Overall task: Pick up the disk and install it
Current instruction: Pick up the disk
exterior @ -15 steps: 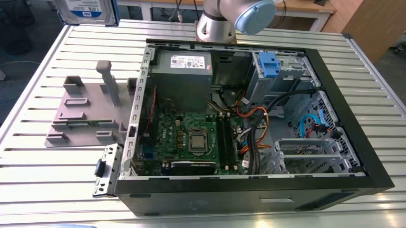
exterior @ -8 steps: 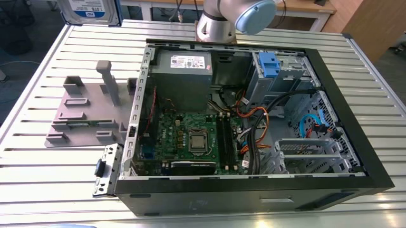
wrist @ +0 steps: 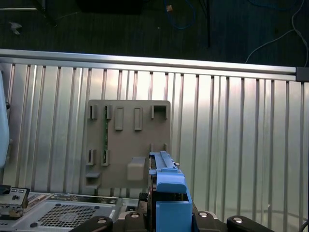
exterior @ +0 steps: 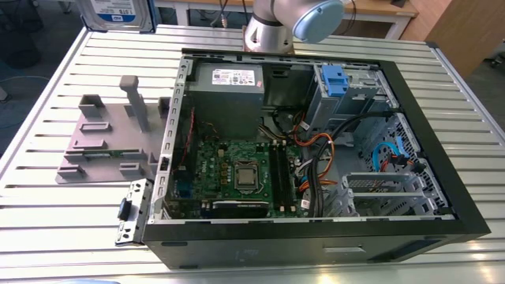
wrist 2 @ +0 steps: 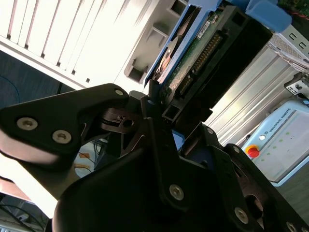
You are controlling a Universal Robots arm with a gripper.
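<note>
A ribbed aluminium table (exterior: 47,236) carries an open computer case (exterior: 465,195), its motherboard (exterior: 236,171) and cables exposed. Beside the case, toward the exterior view's left, lies a grey slotted fixture plate (exterior: 103,148). The robot arm (exterior: 272,26) rises behind the case. The disk (exterior: 118,15) sits at the upper left edge of the exterior view, well apart from the case, showing a silver body and a white label with a blue lower band. In the second wrist view the gripper (wrist 2: 161,108) is clamped on one end of the disk (wrist 2: 203,53), whose green circuit-board underside and pin connector show inside a blue plastic bracket. In the first wrist view the disk (wrist: 169,191) is seen edge-on, with the fixture plate (wrist: 128,140) behind it.
</note>
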